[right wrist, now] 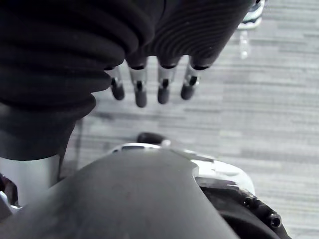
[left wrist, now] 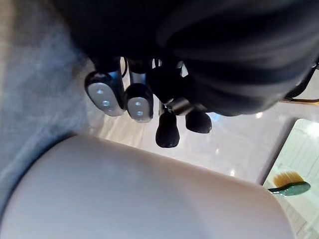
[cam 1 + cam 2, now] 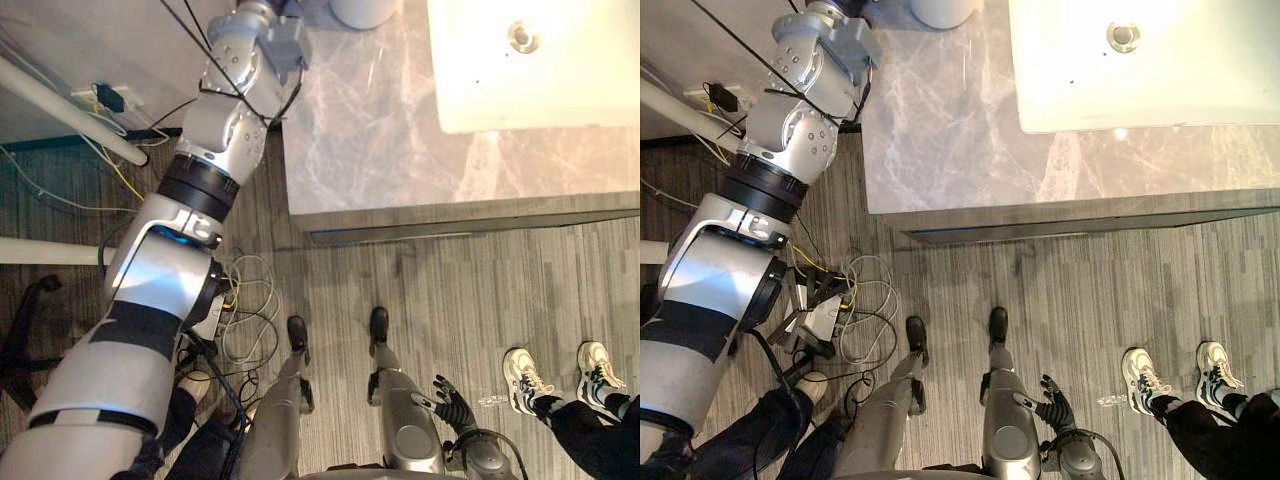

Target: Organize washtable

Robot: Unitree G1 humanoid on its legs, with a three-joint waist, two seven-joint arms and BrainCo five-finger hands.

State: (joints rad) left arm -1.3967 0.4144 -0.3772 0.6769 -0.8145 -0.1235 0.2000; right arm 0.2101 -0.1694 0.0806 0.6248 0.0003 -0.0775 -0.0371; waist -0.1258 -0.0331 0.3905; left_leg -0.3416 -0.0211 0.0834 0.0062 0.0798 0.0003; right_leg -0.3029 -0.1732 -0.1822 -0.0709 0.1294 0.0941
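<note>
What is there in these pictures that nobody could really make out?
Left hand: left wrist view, too close to tell whether it grips the pale rounded thing.
That thing: cut off by the picture's edges; a white vessel, not seen whole.
Brush: its handle is hidden behind the pale thing.
Person: eye views, cut off at the lower edge; shoes and shins show.
Sink: eye views, cut off by the top and right edges.

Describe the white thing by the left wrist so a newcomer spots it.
Start at the grey marble counter, then look left of the white basin. At the far edge, beside the left arm, sits a white vessel: round, where the basin is square-cornered.
</note>
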